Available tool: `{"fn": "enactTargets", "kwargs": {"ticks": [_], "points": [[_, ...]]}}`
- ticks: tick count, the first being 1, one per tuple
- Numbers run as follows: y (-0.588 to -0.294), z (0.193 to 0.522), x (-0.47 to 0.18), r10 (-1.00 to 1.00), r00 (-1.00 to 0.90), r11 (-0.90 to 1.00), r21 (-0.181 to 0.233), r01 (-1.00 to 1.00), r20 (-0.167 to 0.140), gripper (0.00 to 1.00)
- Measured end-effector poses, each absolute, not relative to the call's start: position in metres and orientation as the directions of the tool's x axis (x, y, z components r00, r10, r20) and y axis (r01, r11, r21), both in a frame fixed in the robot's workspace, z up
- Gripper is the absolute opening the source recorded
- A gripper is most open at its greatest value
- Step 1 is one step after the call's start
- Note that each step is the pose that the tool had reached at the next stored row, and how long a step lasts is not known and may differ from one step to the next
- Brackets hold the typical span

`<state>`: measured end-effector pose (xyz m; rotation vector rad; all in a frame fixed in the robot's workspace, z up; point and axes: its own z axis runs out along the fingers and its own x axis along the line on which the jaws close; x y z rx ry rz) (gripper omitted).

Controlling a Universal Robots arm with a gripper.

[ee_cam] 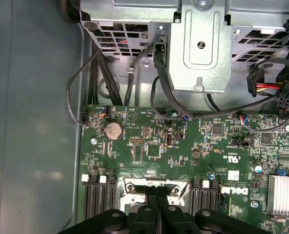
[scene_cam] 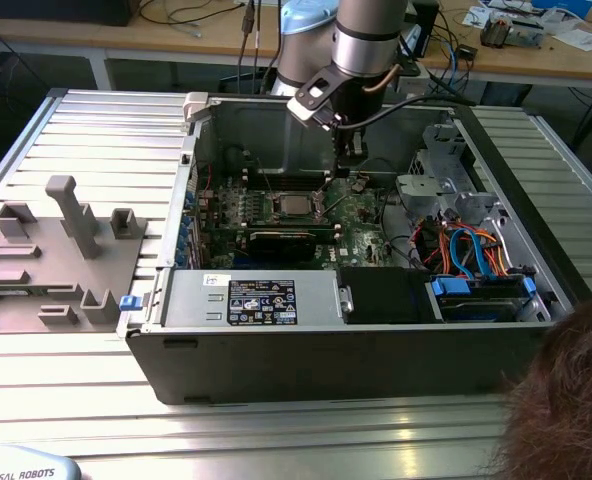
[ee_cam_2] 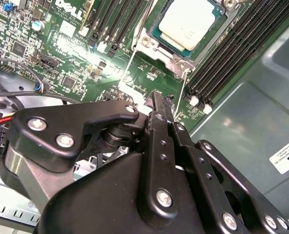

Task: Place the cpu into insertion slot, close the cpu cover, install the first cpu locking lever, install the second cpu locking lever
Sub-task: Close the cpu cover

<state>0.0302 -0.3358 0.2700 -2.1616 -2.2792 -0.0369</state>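
gripper (ee_cam_2: pixel 159 99) fingers pressed together, nothing visible between them. tip just beside corner of insertion slot (ee_cam: pixel 134 187), contact with board unclear. cpu (ee_cam_2: pixel 189 22) seated in slot, silver top up. cpu cover (ee_cam_2: pixel 156 48) frame lies down around it. thin wire lever (ee_cam_2: pixel 129 66) runs along socket side. arm reaches into open pc case (scene_cam: pixel 326 350).

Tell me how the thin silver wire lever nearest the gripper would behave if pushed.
The thin silver wire lever looks long and slender, so it would probably flex springily rather than stay rigid. Its smooth round metal could let the shut black gripper slip off sideways. It likely weighs almost nothing.
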Motion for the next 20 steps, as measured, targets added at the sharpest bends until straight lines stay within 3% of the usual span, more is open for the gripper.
{"fn": "enactTargets", "kwargs": {"ticks": [20], "points": [[-0.3356, 0.2691, 0.0345, 0.998, -0.053, 0.053, 0.017, 0.998, 0.016, 0.11]]}}
